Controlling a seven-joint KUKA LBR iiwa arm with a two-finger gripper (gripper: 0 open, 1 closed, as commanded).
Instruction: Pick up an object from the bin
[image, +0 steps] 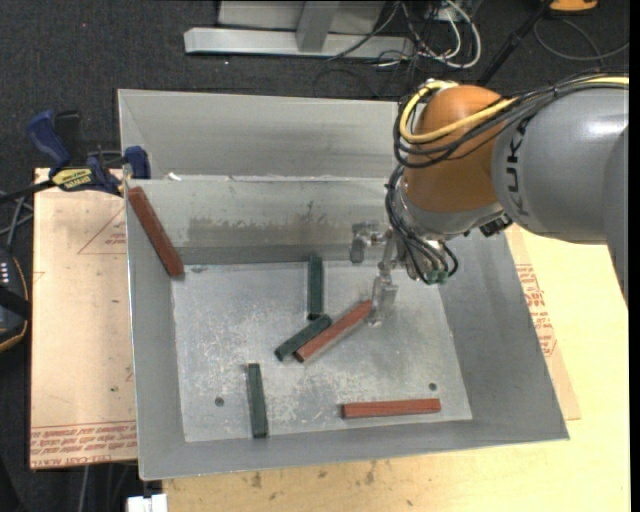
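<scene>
So the arm (560, 170) comes in from the right of the frame, and the jaws are down low in the bin (215, 320), just right of centre. They sit right at the upper-right end of the slanted red-brown bar (336, 332). Honestly can't tell whether the jaws are apart or together from this angle, and I can't see that the bar is actually between them, so I wouldn't call it held.

That bar lies flat on the floor, touching the slanted dark green bar (301, 340) along its lower-left side. An upright-in-frame green bar (315, 286) sits just above the pair.

The rest is well apart:
- another red-brown bar (390, 407) at lower right
- a green one (257, 400) at lower left
- a red-brown one leaning on the left wall (154, 233) at upper left

My read is that this is the tail of the descent or the grasp itself, with nothing lifted yet. The next move needs the jaws to close across the bar's narrow width and then lift straight up. Gripping that near the end, the bar may well tip or drag its green neighbour along.
</scene>
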